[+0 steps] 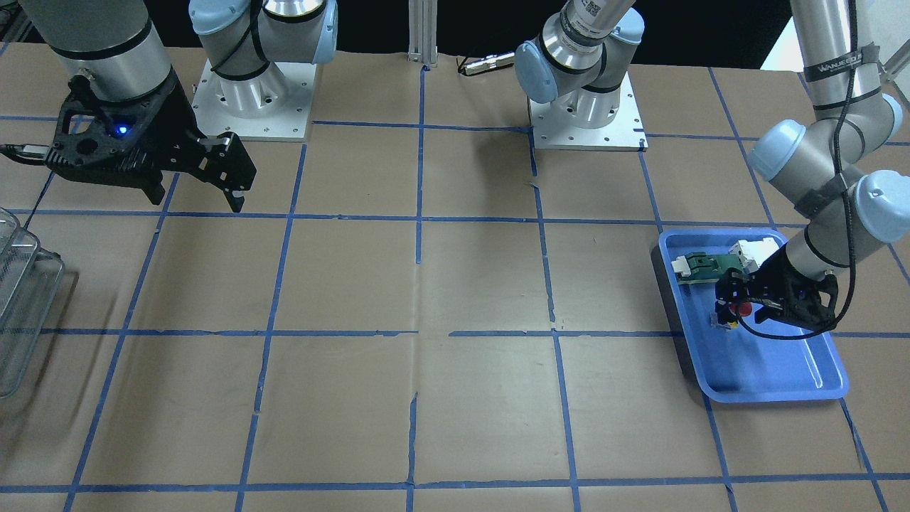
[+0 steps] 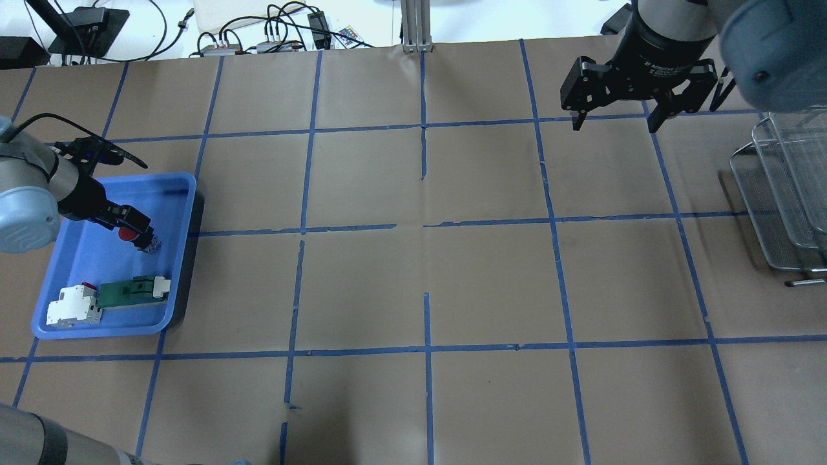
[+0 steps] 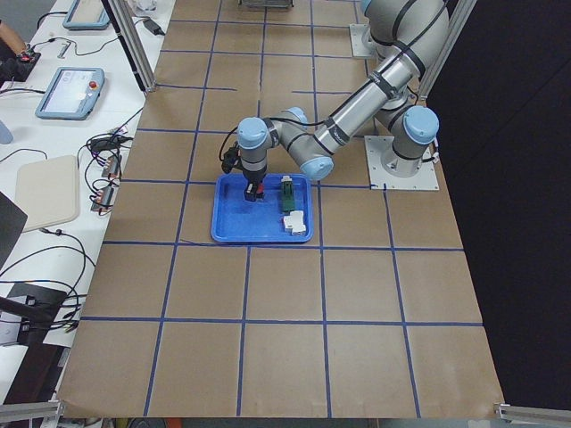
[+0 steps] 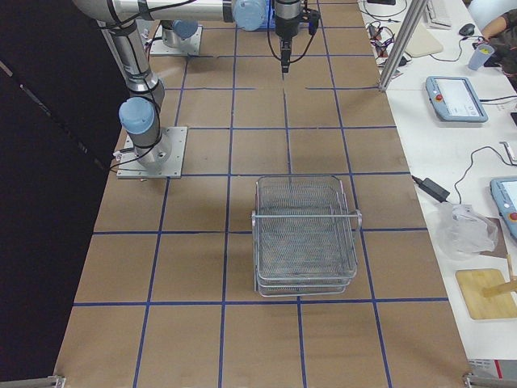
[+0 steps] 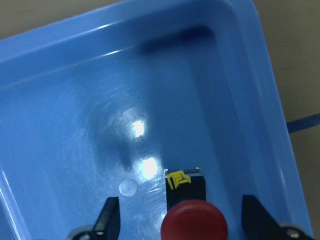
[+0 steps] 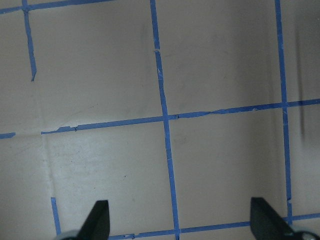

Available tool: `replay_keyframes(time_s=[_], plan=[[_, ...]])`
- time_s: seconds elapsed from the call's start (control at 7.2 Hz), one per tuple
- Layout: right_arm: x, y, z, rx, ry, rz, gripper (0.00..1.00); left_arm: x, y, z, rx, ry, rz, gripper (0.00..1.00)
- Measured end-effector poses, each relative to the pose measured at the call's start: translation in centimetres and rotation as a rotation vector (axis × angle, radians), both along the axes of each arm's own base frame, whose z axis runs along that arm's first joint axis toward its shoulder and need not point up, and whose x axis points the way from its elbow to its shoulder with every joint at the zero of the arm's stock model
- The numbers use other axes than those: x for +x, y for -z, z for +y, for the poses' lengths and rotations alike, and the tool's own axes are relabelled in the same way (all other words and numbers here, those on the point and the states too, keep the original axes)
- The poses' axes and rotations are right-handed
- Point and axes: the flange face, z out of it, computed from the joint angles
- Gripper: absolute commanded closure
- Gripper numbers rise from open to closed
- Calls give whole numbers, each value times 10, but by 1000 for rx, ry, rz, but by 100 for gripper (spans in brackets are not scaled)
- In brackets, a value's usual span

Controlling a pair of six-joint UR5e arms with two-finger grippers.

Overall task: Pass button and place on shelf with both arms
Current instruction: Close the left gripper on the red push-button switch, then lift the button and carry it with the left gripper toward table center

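Left gripper [image 5: 180,202] is spread wide and grips nothing. The button [image 5: 194,222] stands upright between its fingers, touching neither, on the tray [image 5: 60,100] floor. The tray also holds a green part [image 2: 132,289] touching a white block [image 2: 74,307]. Right gripper [image 2: 614,124] hangs open above the table, apart from the shelf [image 2: 782,194].

From overhead we look forward and down on the table [image 2: 491,284]; from its far side we face back steeply. Both share the tray [image 2: 161,175] and shelf [image 2: 775,200]. We also look along it from each end. Wrist views: left close over the tray, right higher over tape [image 6: 165,118].
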Motion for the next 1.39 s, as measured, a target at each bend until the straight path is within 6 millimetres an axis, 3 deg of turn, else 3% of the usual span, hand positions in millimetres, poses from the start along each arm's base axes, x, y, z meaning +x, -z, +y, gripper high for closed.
replay_keyframes(time_s=[0.14,0.42,0.69,0.97,1.39], plan=[[0,0,3,3,-1,0,0,-1,-1,1,2,1,9,84],[0,5,5,12,2,0,0,-7,-10,1,17,8,39,85],[0,3,5,2,-2,0,0,-25,-34,-2,63,31,101,85],[5,-13,12,-30,-10,-10,0,-71,-71,-9,116,41,246,91],[5,-7,10,-17,-15,-14,0,-150,-114,0,209,-131,550,96]])
